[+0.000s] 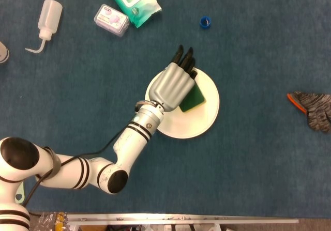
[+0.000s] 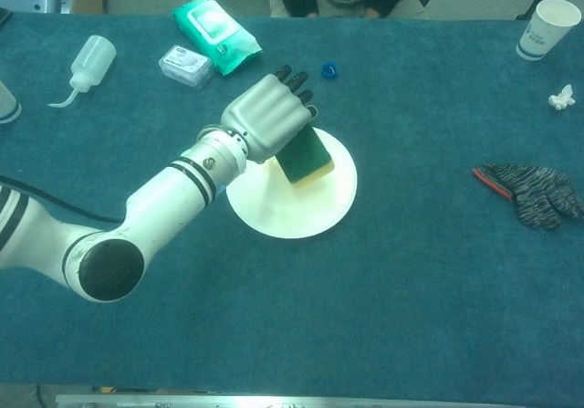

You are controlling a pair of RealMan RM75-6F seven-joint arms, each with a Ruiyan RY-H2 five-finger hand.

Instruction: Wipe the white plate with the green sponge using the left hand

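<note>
Left hand [image 1: 174, 83] [image 2: 265, 117] grips the green sponge [image 1: 193, 98] [image 2: 306, 154], fingers curled over its top, pressing it onto the far part of the white plate [image 1: 199, 122] [image 2: 283, 209] on the blue table; the sponge sits under the hand, jutting out to the right.

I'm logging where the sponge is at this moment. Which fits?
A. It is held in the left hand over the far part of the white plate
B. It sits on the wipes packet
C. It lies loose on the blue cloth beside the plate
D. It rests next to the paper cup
A: the left hand grips the green sponge against the far part of the white plate, nowhere near the other spots.
</note>
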